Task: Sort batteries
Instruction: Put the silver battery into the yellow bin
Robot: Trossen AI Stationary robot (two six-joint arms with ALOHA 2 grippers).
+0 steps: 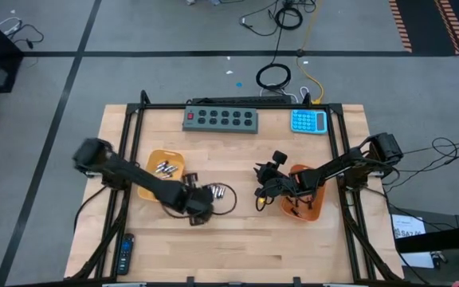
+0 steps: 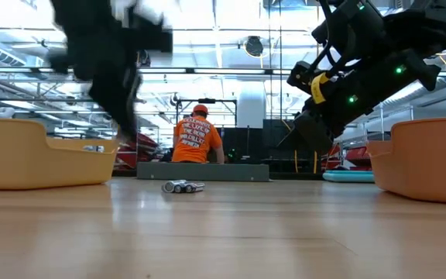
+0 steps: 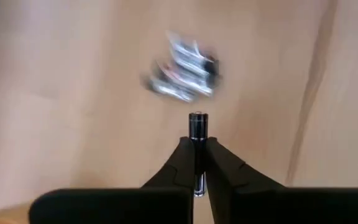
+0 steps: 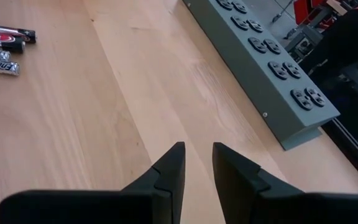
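A small pile of silvery batteries (image 1: 222, 192) (image 2: 183, 186) lies on the wooden table between two orange trays. The left tray (image 1: 151, 183) holds several silvery batteries (image 1: 165, 168). The right tray (image 1: 317, 209) holds dark ones (image 1: 300, 201). My left gripper (image 1: 200, 209) (image 3: 197, 142) hovers just left of the pile, shut on one dark battery (image 3: 197, 124). My right gripper (image 1: 261, 188) (image 4: 198, 158) is open and holds nothing. It sits left of the right tray, pointing toward the pile (image 4: 2, 46). My left gripper pinches a dark battery between its two fingers (image 3: 180, 155). The battery lies along the fingers, and its silver-tipped end (image 3: 197, 118) sticks out past the fingertips. The fingers come from above, pointing down at the table. The battery is lifted clear of the wood.
A grey power strip (image 1: 221, 119) (image 4: 260, 62) and a blue calculator (image 1: 309, 121) lie along the far edge. A black remote control (image 1: 125, 253) lies at the near left corner. A person in an orange shirt (image 2: 198, 139) stands beyond the table. Bare wood shows near the pile.
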